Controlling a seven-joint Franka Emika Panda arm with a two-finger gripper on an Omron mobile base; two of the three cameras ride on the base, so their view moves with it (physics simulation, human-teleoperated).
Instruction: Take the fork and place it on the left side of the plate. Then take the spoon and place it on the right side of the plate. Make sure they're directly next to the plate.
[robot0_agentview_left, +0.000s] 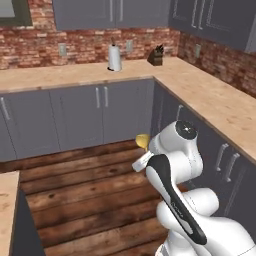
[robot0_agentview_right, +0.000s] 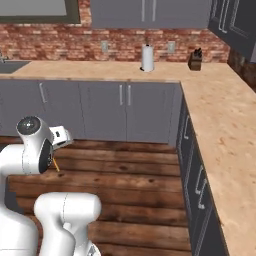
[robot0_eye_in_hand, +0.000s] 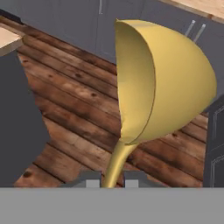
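My gripper (robot0_eye_in_hand: 108, 180) is shut on the slim golden handle of the spoon (robot0_eye_in_hand: 162, 83). The spoon's yellow-gold bowl stands up large in the hand view, above the wooden floor. In the left base view the bowl of the spoon (robot0_agentview_left: 142, 140) peeks out beside the arm's upper joint. A short length of the spoon's golden handle (robot0_agentview_right: 56, 164) shows below the hand in the right base view. The arm is folded close to the base, over the floor. The fork and the plate are out of view.
An L-shaped wooden counter (robot0_agentview_left: 210, 95) on grey cabinets runs along the back and right. On it stand a paper towel roll (robot0_agentview_left: 115, 58) and a knife block (robot0_agentview_left: 157, 55). Another counter corner (robot0_agentview_left: 7, 200) lies at the near left, with dark plank floor (robot0_agentview_left: 85, 195) between.
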